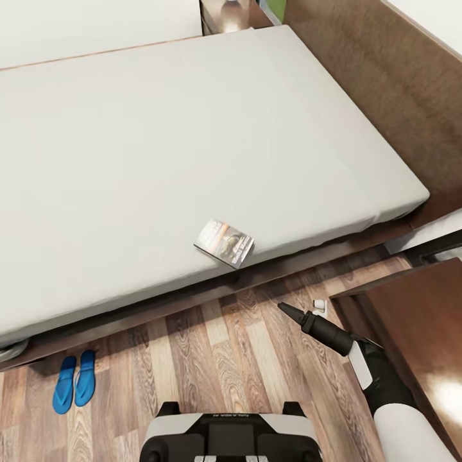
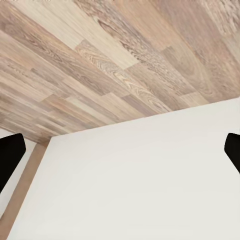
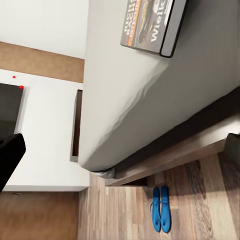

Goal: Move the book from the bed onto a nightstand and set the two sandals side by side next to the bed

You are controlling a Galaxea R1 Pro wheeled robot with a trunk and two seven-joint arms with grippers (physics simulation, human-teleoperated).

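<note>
Pale-grey bed (image 1: 160, 147) holding book (image 1: 224, 242) at edge, right claw (image 1: 287, 309) spread

The head camera looks steeply down over the bed (image 1: 160, 160), with the floor (image 1: 244, 359) near. The right wrist camera, higher than the bed top, faces along the bed's near edge, sharing the book (image 3: 150, 25) and sandals (image 3: 161, 209). The left wrist camera faces floor planks (image 2: 100, 65).

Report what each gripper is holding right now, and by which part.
Nothing is held. The right gripper hangs open over the floor, short of the book lying at the mattress edge. The left gripper is open too, with nothing between its fingers.
</note>
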